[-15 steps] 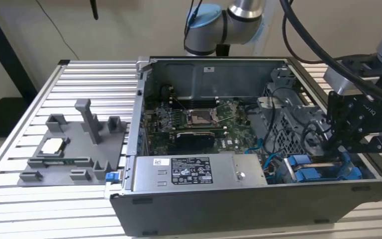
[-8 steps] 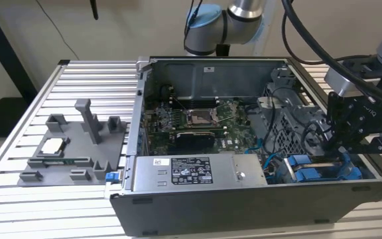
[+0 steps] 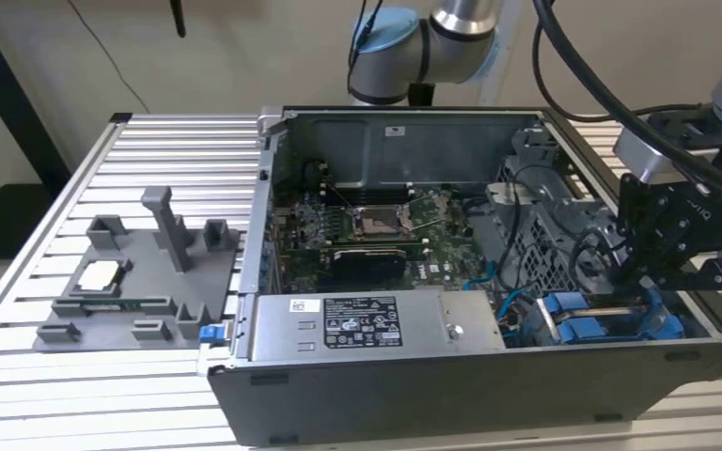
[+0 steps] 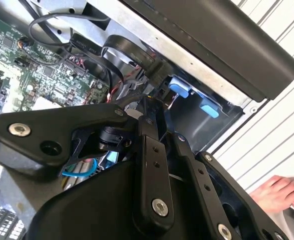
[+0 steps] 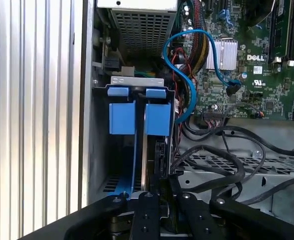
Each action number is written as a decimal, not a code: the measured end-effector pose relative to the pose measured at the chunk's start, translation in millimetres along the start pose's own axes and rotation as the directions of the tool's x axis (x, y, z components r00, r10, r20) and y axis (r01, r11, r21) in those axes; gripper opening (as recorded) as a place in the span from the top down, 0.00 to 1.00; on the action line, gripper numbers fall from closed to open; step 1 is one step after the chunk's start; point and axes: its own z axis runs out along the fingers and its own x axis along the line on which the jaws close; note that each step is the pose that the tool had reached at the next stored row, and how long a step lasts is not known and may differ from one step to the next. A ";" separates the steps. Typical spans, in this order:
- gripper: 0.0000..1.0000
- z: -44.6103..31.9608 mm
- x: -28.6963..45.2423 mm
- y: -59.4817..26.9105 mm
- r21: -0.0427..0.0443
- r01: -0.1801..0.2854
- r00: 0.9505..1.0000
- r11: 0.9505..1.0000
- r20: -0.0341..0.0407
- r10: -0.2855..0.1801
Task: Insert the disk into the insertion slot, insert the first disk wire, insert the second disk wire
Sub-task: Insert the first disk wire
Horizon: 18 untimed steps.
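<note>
Silver-grey tubular arm (image 3: 464, 17) with pale blue joint caps (image 3: 384, 33), black cables (image 3: 574, 66); matte black linkage tool (image 5: 161, 197), silver socket screws (image 4: 160, 207).

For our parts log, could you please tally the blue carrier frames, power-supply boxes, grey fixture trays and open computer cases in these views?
Blue carrier frames: 2
Power-supply boxes: 1
Grey fixture trays: 1
Open computer cases: 1
Total: 5
</note>
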 end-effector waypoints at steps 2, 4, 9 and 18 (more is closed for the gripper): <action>0.81 0.1 0.0 0.0 0.000 0.000 1.000 1.000 0.001 0.000; 0.81 1.2 0.0 0.0 0.000 0.000 1.000 1.000 0.002 0.000; 0.81 4.6 0.1 -0.1 0.000 0.000 1.000 1.000 0.002 0.000; 0.73 4.0 0.1 -0.2 0.000 0.000 1.000 1.000 0.002 0.000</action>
